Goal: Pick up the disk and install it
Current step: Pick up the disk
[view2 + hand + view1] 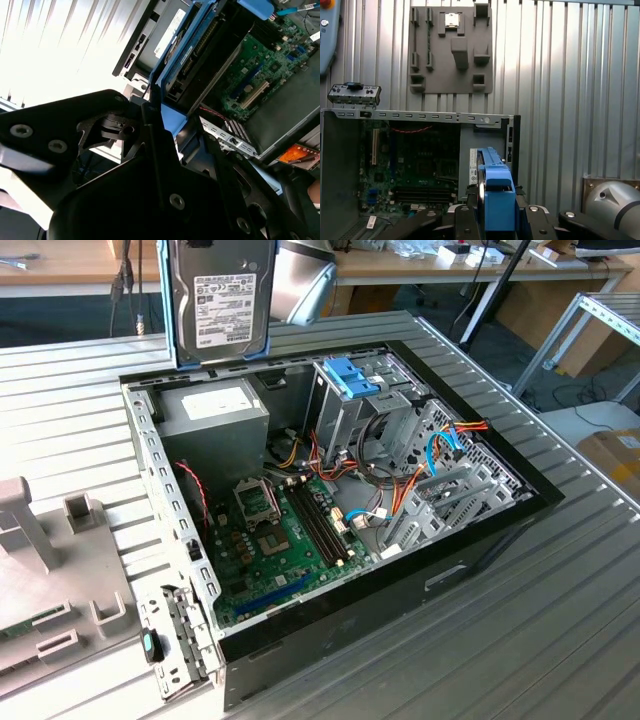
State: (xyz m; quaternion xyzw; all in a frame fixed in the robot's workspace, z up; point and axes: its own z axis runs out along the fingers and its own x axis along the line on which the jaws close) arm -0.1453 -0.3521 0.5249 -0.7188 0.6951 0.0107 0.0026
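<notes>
The black fingers (464,225) are pinching the disk (497,197) edge-on, its blue carrier rail showing right between them. Just beyond the fingers the open computer case (420,116) is lying on the ribbed counter (560,75), its green motherboard (415,165) facing us. Farther beyond, well apart from the fingers, a grey fixture plate (451,80) is sitting on the counter.

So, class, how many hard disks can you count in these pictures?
1. The disk hangs in the gripper over the edge of the open computer case. Others may be hidden inside its drive cage.
</notes>
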